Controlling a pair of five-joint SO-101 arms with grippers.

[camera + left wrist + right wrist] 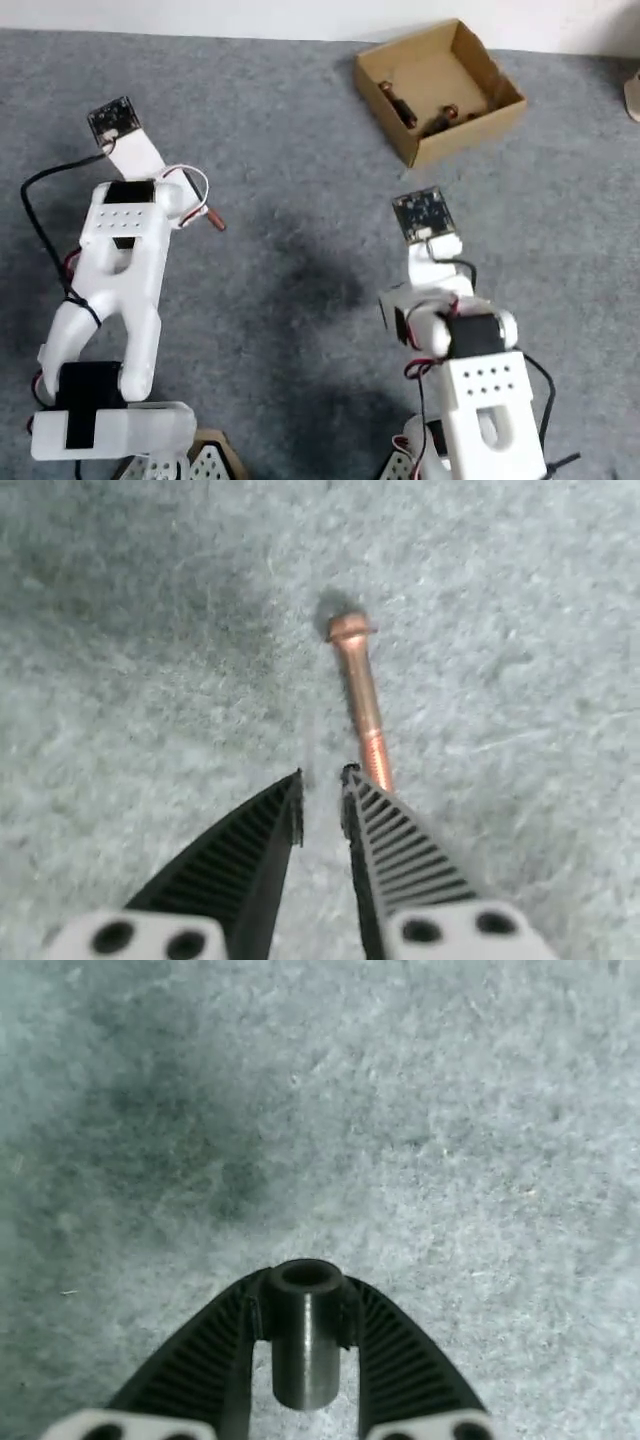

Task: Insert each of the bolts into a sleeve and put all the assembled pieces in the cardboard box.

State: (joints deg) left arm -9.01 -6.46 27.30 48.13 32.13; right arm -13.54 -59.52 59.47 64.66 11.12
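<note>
A copper bolt [358, 690] lies on the grey carpet, head pointing away, its threaded end tucked beside one fingertip of my left gripper [322, 776]. That gripper is open by a narrow gap with nothing between its fingers. From above, the bolt [214, 219] pokes out just right of the left arm [125, 220]. My right gripper [305, 1295] is shut on a dark grey sleeve [305, 1345], whose hollow end faces outward above bare carpet. The right arm's white wrist hides its gripper in the high view. The cardboard box [470, 128] at the back right holds a few assembled pieces [400, 103].
Open carpet stretches between the two arms and toward the box. A pale object [632, 95] sits at the right edge. The arm bases [110, 430] stand along the near edge, with loose cables around them.
</note>
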